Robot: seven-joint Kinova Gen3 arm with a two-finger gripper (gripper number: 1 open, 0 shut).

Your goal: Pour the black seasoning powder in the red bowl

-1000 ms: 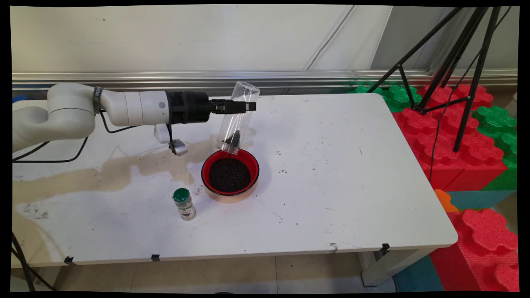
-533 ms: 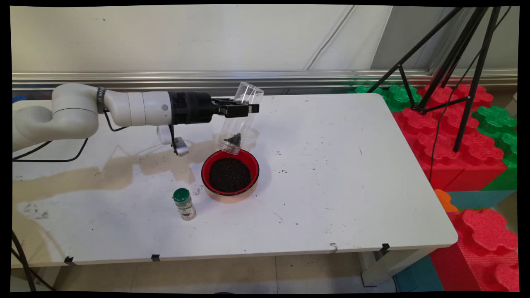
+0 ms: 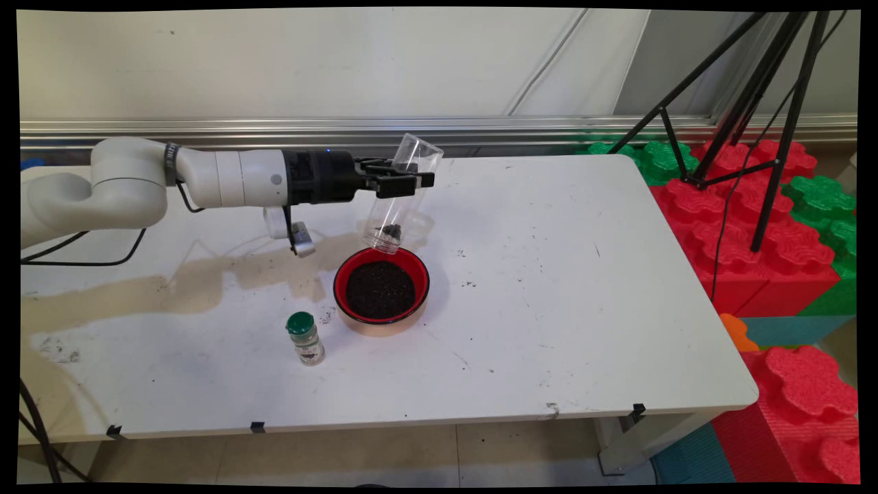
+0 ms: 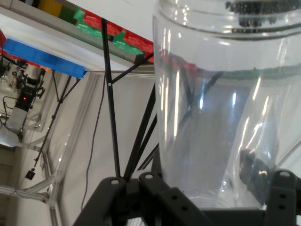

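Observation:
My gripper (image 3: 410,181) is shut on a clear plastic jar (image 3: 401,195), held tilted with its mouth down over the back rim of a red bowl (image 3: 381,285). A small clump of dark grains sits near the jar's mouth. The bowl stands on the white table (image 3: 549,288) and is filled with dark grains. In the hand view the clear jar (image 4: 221,108) fills the right side, clamped between the black fingers (image 4: 282,188) at the bottom.
A small spice bottle with a green cap (image 3: 304,338) stands left of the bowl's front. A black tripod (image 3: 741,103) and red and green foam blocks (image 3: 775,226) stand beyond the table's right edge. Scattered dark grains lie around the bowl.
The gripper has shifted slightly right and up while tilting the jar further. The clump of grains inside the jar has shrunk.

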